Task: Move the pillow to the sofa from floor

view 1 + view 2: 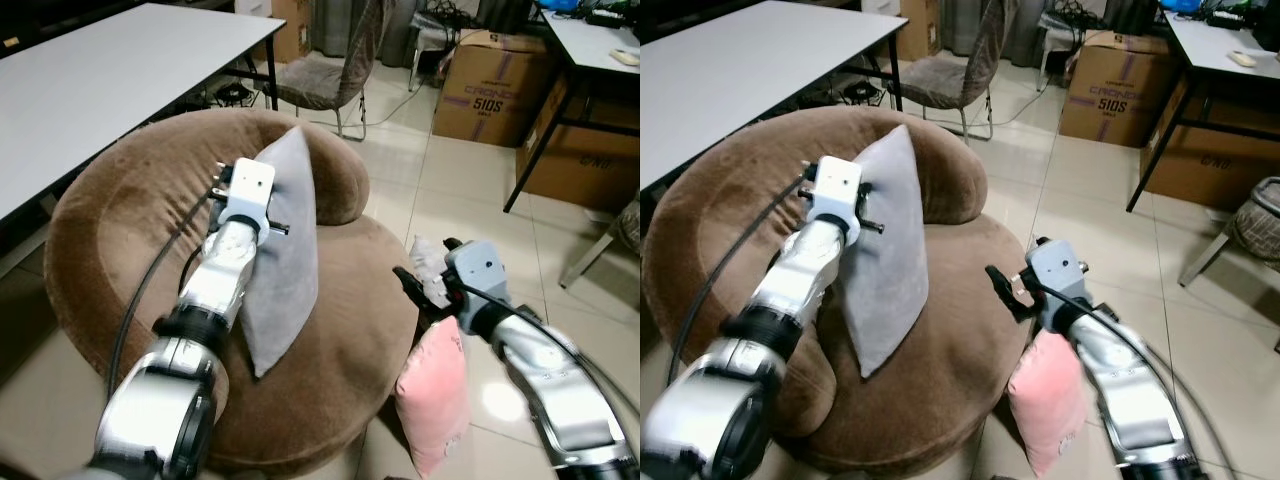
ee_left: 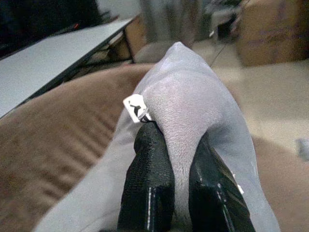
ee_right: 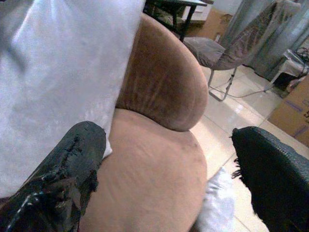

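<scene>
Big brown sofa (image 1: 120, 210) w/ grey pillow (image 1: 285, 250) standing on its seat, held upright by left hand. Left hand (image 2: 174, 159) pinches pillow's top edge tight. Right hand (image 3: 169, 164) wide open, nothing in it, just beside pink pillow (image 1: 435, 395) on floor (image 1: 470, 200).

Left gripper (image 2: 169, 159) fingertips buried in fold of grey pillow (image 2: 193, 96); finger bases cut off by frame edge. Background beyond gripper blurred. Right gripper (image 3: 164, 159) fingers cropped at frame edges. Pink pillow (image 1: 435, 385) partly hidden behind right arm and brown sofa (image 1: 340, 370) edge.
</scene>
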Available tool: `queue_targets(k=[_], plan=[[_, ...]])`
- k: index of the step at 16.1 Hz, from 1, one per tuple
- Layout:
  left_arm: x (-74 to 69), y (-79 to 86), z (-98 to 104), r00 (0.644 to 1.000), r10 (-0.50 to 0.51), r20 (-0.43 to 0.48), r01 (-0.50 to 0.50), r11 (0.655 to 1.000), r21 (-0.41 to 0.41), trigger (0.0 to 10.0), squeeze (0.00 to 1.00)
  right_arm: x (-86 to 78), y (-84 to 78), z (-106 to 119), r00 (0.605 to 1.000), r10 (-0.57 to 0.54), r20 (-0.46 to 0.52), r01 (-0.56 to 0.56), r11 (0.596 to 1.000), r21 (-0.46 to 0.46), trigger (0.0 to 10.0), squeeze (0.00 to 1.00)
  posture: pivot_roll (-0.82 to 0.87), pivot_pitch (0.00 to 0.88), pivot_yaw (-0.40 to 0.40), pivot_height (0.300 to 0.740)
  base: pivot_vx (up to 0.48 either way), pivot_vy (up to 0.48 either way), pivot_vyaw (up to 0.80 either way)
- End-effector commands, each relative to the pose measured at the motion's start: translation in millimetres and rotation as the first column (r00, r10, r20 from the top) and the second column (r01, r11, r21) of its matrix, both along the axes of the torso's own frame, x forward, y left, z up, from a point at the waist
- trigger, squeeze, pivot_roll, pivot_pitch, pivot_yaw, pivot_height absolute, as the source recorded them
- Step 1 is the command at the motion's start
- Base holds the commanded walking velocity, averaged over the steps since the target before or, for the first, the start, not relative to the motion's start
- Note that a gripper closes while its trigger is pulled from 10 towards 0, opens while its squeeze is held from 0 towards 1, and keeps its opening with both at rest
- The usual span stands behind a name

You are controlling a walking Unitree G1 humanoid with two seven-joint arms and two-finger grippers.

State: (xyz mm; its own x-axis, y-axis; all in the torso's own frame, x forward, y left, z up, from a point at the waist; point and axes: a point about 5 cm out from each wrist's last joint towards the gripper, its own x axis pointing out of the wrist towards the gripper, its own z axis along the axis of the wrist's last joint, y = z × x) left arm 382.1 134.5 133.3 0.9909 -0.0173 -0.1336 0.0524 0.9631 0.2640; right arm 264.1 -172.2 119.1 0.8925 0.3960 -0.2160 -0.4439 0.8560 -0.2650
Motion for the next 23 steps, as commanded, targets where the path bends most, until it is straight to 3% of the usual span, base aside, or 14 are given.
queue_targets(k=[1, 2, 3, 4, 6, 9, 11, 13, 16, 17, 18, 21, 22, 23], plan=[[6.1, 21.7, 10.2, 0.987, 0.152, 0.047, -0.153, 0.988, 0.015, 10.0, 0.0, 2.4, 0.3, 7.0, 0.998, 0.061, 0.02, -0.06, 0.998, -0.025, 10.0, 0.0, -0.04, 0.0, 0.037, 0.74, 0.0, 0.0, 0.0], [5.5, 28.5, 7.4, 0.98, 0.196, 0.043, -0.197, 0.98, 0.027, 10.0, 0.0, 2.8, 0.6, 7.4, 0.997, 0.08, 0.017, -0.08, 0.996, -0.033, 10.0, 0.0, -0.04, 0.0, 0.037, 0.74, 0.0, 0.0, 0.0], [1.2, 44.7, -1.3, 0.961, 0.272, 0.053, -0.277, 0.956, 0.103, 10.0, 0.0, 4.2, 3.9, 7.9, 0.99, 0.139, 0.008, -0.138, 0.99, -0.031, 10.0, 0.0, -0.03, 0.0, 0.041, 0.74, 0.0, 0.0, 0.0], [-4.2, 60.4, -6.3, 0.938, 0.338, 0.071, -0.345, 0.929, 0.133, 10.0, 0.0, 5.1, 9.5, 7.3, 0.978, 0.208, -0.013, -0.208, 0.978, 0.023, 10.0, 0.0, -0.03, 0.0, 0.038, 0.74, 0.0, 0.0, 0.0], [-8.6, 72.3, -7.2, 0.921, 0.377, 0.1, -0.389, 0.907, 0.16, 10.0, 0.0, 5.6, 13.0, 6.2, 0.965, 0.261, -0.025, -0.26, 0.965, 0.039, 10.0, 0.0, -0.02, 0.0, 0.031, 0.74, 0.0, 0.0, 0.0], [-29.7, 95.9, -16.7, 0.854, 0.488, 0.179, -0.516, 0.839, 0.171, 10.0, 0.0, 9.9, 20.6, 2.1, 0.935, 0.352, -0.05, -0.346, 0.933, 0.094, 10.0, 0.0, 0.0, 0.0, 0.014, 0.74, 0.0, 0.0, 0.0], [-43.4, 101.2, -23.4, 0.822, 0.532, 0.204, -0.566, 0.806, 0.175, 10.0, 0.0, 10.2, 29.8, 6.4, 0.914, 0.404, -0.043, -0.394, 0.906, 0.151, 10.0, 0.0, 0.01, 0.0, 0.011, 0.74, 0.0, 0.0, 0.0], [-52.6, 99.6, -34.9, 0.792, 0.592, 0.152, -0.61, 0.778, 0.149, 10.0, 0.0, 12.0, 36.1, 3.6, 0.889, 0.455, -0.045, -0.444, 0.883, 0.155, 10.0, 0.0, 0.02, 0.0, -0.001, 0.74, 0.0, 0.0, 0.0], [-51.9, 91.3, -40.9, 0.807, 0.58, 0.112, -0.591, 0.791, 0.157, 10.0, 0.0, 11.8, 39.2, 0.5, 0.849, 0.524, -0.066, -0.502, 0.84, 0.207, 10.0, 0.0, 0.01, 0.0, -0.003, 0.74, 0.0, 0.0, 0.0], [-44.9, 79.7, -47.9, 0.836, 0.547, 0.033, -0.545, 0.823, 0.161, 10.0, 0.0, -2.2, 38.6, -0.6, 0.728, 0.677, -0.11, -0.625, 0.721, 0.299, 10.0, 0.0, 0.01, 0.0, -0.002, 0.74, 0.0, 0.0, 0.0], [-43.7, 78.9, -49.8, 0.829, 0.559, 0.006, -0.552, 0.817, 0.167, 10.0, 0.0, -8.3, 36.1, -3.5, 0.679, 0.722, -0.132, -0.67, 0.683, 0.291, 10.0, 0.0, 0.01, 0.0, 0.002, 0.74, 0.0, 0.0, 0.0], [-45.3, 87.5, -52.2, 0.787, 0.614, -0.064, -0.603, 0.787, 0.131, 10.0, 0.0, -4.6, 30.2, -2.6, 0.651, 0.742, -0.161, -0.678, 0.664, 0.315, 10.0, 0.0, 0.0, 0.0, 0.016, 0.74, 0.0, 0.0, 0.0], [-47.5, 92.1, -52.8, 0.774, 0.628, -0.082, -0.618, 0.778, 0.119, 10.0, 0.34, -5.8, 29.6, 1.8, 0.628, 0.763, -0.154, -0.699, 0.64, 0.321, 10.0, 0.0, 0.0, 0.0, 0.02, 0.74, 0.0, 0.0, 0.0], [-47.2, 93.0, -53.0, 0.778, 0.622, -0.088, -0.612, 0.783, 0.115, 10.0, 0.5, -7.2, 29.6, 4.7, 0.61, 0.779, -0.149, -0.712, 0.62, 0.329, 10.0, 0.0, 0.0, 0.0, 0.02, 0.74, 0.0, 0.0, 0.0]])
